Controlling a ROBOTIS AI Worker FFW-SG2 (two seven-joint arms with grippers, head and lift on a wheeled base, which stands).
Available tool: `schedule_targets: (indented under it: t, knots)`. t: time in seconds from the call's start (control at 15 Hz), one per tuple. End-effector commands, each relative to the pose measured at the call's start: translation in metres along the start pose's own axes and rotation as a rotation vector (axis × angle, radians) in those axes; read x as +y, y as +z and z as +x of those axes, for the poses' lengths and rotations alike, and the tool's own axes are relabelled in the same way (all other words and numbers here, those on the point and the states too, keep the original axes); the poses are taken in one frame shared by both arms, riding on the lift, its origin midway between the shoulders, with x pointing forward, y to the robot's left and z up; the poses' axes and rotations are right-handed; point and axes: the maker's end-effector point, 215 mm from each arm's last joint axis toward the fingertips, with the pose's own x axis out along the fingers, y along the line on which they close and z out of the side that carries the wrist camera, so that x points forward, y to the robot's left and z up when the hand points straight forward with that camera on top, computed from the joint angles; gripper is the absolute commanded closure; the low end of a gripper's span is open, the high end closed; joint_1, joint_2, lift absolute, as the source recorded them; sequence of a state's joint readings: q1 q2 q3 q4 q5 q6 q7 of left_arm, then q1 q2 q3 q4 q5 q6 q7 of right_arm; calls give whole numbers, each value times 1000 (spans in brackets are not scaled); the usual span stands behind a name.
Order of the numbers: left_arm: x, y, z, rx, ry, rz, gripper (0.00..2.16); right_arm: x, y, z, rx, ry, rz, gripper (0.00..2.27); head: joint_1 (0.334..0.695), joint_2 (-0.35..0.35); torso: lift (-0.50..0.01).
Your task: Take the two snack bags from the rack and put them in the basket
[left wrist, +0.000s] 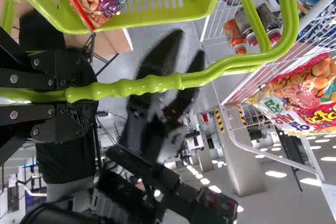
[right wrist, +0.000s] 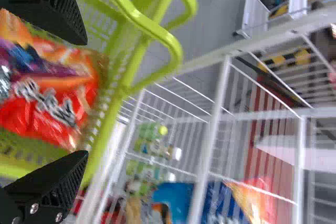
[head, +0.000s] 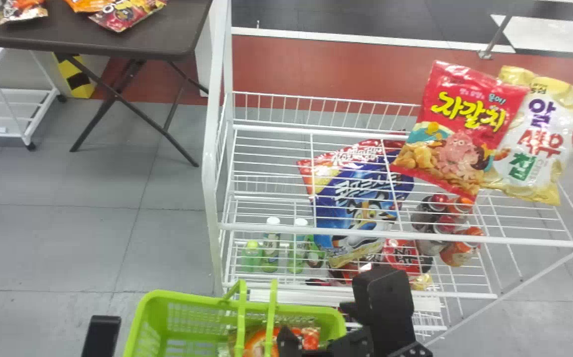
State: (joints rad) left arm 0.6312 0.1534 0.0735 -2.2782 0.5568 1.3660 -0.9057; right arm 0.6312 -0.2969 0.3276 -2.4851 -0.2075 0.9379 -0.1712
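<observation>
Snack bags (head: 457, 126) slant lengthwise away and rightward on the rack (head: 395, 234), grey floor (head: 68, 248) left of it; our left gripper (head: 100, 334) clamps the basket handle (head: 241, 317), our right gripper (head: 317, 325) gapes.

The basket (head: 182, 296) looks like smooth, shiny plastic, and its handles (left wrist: 199, 81) are glossy with soft bumps. The rack (head: 210, 173) looks like metal with smooth white paint. The red bag (head: 465, 124) and the pale bag (head: 534, 139) are shiny and a bit crinkly. The table (head: 167, 42) has a dull top. The floor (head: 68, 238) looks smooth and dull.
</observation>
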Motion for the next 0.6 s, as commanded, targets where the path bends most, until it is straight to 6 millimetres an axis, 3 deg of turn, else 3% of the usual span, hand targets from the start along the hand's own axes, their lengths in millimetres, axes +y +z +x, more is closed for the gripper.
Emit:
schedule_targets:
  t: [0.0, 0.07, 0.2, 0.53]
  knots:
    - [1, 0, 0, -6, -3, 1, 1841, -23, 54, -10, -242, -95, -29, 53, 695, -162, -11]
    - [2, 0, 0, -11, -3, 2, 1841, -26, 76, -19, -354, -102, -13, 53, 695, -175, -11]
    - [1, 0, -1, -22, -16, 4, 1838, -21, 98, -39, -491, -96, 11, 53, 695, -184, -11]
    - [9, -9, -17, -70, -8, -23, 1848, 1, 114, -95, -712, -84, 70, 76, 695, -153, -11]
